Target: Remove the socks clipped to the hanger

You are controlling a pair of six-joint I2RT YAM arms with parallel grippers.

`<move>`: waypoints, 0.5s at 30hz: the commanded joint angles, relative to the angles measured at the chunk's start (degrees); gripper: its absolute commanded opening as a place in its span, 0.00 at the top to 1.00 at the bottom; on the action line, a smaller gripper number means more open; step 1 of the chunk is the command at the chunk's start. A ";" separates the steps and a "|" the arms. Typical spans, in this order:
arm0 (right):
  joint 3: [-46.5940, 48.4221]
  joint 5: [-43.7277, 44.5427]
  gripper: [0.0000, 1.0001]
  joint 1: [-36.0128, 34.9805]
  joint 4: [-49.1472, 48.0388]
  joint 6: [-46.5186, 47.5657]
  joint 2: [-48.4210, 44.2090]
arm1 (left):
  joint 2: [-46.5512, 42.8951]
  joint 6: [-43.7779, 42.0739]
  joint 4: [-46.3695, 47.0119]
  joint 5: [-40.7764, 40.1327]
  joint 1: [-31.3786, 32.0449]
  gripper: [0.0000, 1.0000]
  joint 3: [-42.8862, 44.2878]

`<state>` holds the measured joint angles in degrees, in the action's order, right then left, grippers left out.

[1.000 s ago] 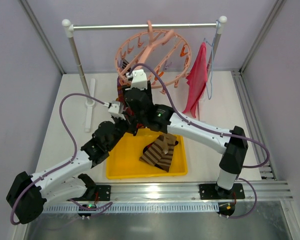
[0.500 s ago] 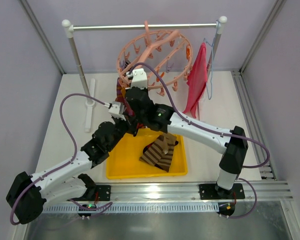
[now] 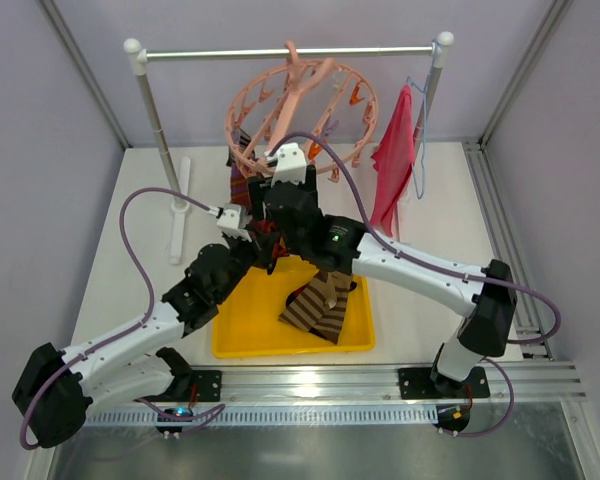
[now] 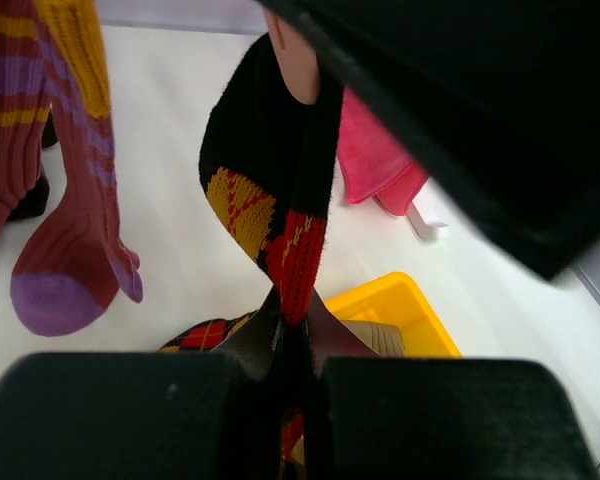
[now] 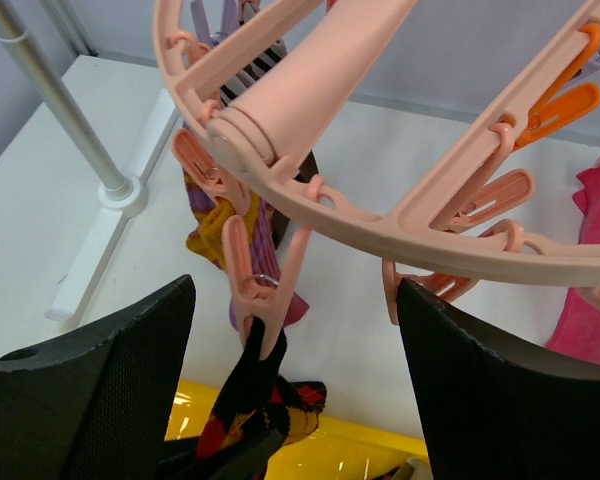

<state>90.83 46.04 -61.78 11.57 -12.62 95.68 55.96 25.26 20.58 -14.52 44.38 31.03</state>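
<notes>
The salmon-pink ring hanger (image 3: 302,105) hangs by its hook from the rack bar. One of its pegs (image 5: 256,290) pinches the top of the dark argyle sock (image 5: 248,400), which hangs taut. My left gripper (image 4: 292,335) is shut on the lower part of this sock (image 4: 270,180). My right gripper (image 5: 295,290) stands open just under the ring, its fingers (image 5: 110,400) on either side of that peg without touching it. A maroon-purple sock with yellow (image 4: 70,220) is clipped beside it. Brown-cream striped socks (image 3: 320,300) lie in the yellow tray (image 3: 290,348).
A pink-red cloth (image 3: 395,160) hangs on a thin wire hanger at the right end of the rack bar (image 3: 230,53). The rack's left pole (image 5: 60,100) and white foot (image 3: 180,210) stand to the left. Both arms cross above the tray's far edge.
My right gripper has opened wider under the ring. Its arm has shifted, elbow going right. The hanger has swung slightly to the left. The left gripper keeps its hold.
</notes>
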 commanded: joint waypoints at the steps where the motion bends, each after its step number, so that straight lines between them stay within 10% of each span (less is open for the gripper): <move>1: -1.61 -2.35 0.18 -1.41 -3.92 -0.47 -5.32 | -1.30 -0.29 0.08 -1.30 0.27 1.00 -0.35; 15: 1.44 -5.26 0.15 -1.77 -3.24 -0.65 -4.81 | -1.21 -0.12 -0.01 -1.47 0.36 1.00 -0.35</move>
<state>89.17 41.45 -63.29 9.21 -12.64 90.39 55.72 25.26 20.23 -15.05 44.51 31.03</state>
